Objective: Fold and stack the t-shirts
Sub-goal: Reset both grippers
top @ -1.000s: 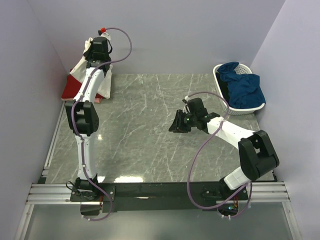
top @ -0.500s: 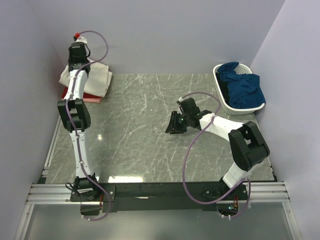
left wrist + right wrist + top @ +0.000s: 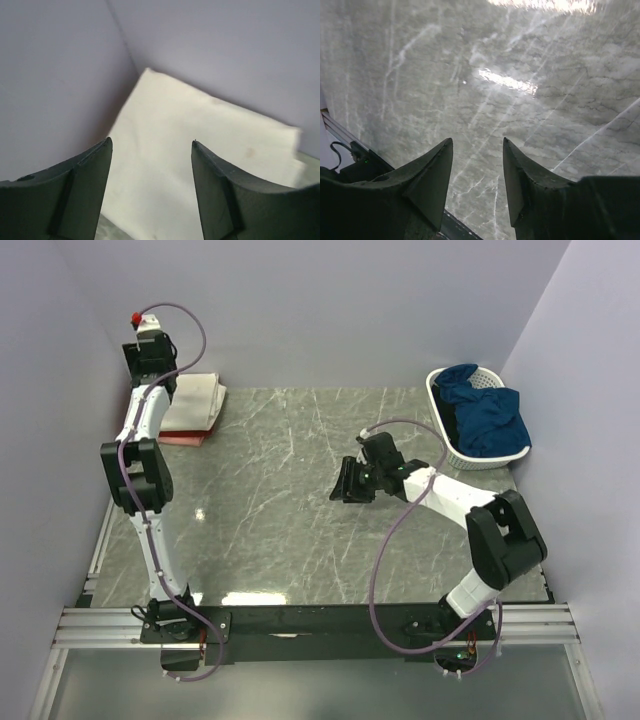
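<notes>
Cream t-shirt (image 3: pixel 200 150) beneath outstretched left arm (image 3: pixel 140 425); right arm (image 3: pixel 450 495) low; both jaws apart.

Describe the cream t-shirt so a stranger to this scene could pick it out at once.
Go to the far left corner of the grey marble table. The cream t-shirt lies folded flat there, topping a small stack. It alone is pale: a reddish cloth edge shows beneath it, and the dark blue cloth is in the white basket at the far right.
</notes>
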`<state>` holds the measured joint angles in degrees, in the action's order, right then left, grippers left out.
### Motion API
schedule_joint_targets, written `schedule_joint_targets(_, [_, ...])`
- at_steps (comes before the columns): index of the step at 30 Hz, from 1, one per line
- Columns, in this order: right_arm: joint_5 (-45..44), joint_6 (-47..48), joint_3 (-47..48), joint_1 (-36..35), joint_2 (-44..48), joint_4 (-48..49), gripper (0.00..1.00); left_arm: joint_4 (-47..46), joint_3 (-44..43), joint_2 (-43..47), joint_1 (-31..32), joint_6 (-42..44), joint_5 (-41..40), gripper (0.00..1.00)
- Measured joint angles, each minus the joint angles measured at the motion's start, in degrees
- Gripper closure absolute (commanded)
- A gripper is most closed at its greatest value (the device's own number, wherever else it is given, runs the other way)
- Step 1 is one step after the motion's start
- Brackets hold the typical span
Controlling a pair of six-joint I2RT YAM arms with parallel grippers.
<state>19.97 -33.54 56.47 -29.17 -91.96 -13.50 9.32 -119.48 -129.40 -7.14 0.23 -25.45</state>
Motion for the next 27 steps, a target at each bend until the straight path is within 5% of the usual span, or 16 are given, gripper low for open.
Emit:
schedule_joint_targets(6, [-1.6, 0.0, -0.9, 0.0, 6.8, 0.7, 0.37, 1.7, 7.7, 9.7, 3.3, -10.3, 6.8, 0.30])
schedule_joint_targets(12, [-3.3, -0.1, -3.6, 0.2, 14.6, 0.7, 0.25, 1.2, 27.0, 23.1, 11.8, -21.0, 12.8, 0.19])
schedule_joint_targets(16, [-4.7, 0.0, -5.2, 0.3, 20.6, 0.2, 0.20, -0.3, 41.1, 30.9, 19.0, -28.6, 16.6, 0.02])
schedule_joint_targets(27, [-11.4, 0.6, -11.2, 1.8, 37.2, -3.8, 0.12, -4.0, 64.5, 46.2, 44.6, -38.0, 16.6, 0.01])
